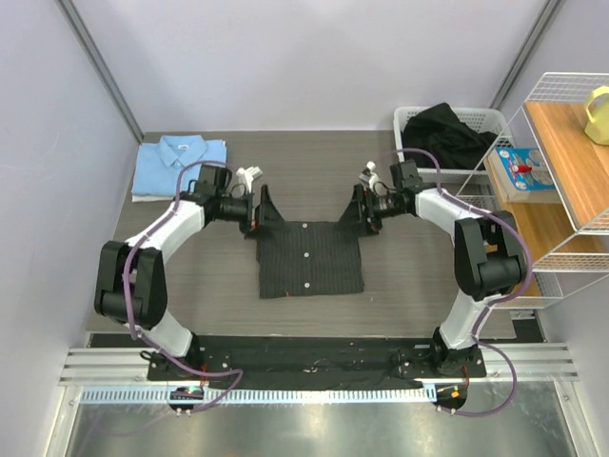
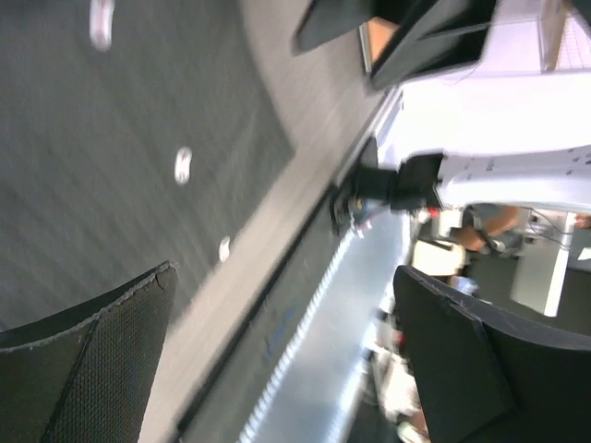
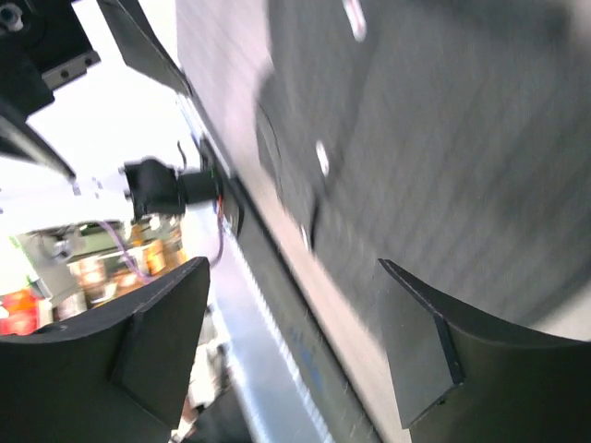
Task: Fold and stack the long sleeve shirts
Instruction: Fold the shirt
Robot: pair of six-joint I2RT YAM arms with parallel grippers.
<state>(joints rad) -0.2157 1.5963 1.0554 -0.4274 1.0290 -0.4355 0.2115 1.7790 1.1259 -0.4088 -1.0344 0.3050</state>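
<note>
Our left hand (image 2: 284, 270) and right hand (image 3: 294, 263) both gape empty, the striped shirt (image 1: 309, 257) flat between them, blue shirt (image 1: 179, 167) beyond the left

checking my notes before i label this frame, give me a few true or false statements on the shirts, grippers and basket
1. The dark striped shirt lies folded in the middle of the table. True.
2. The blue shirt is stacked on top of the dark one. False: the blue shirt lies folded on its own at the far left corner.
3. The left gripper and the right gripper are both open and hold nothing. True.
4. The white basket is empty. False: the white basket has dark clothing in it.
</note>
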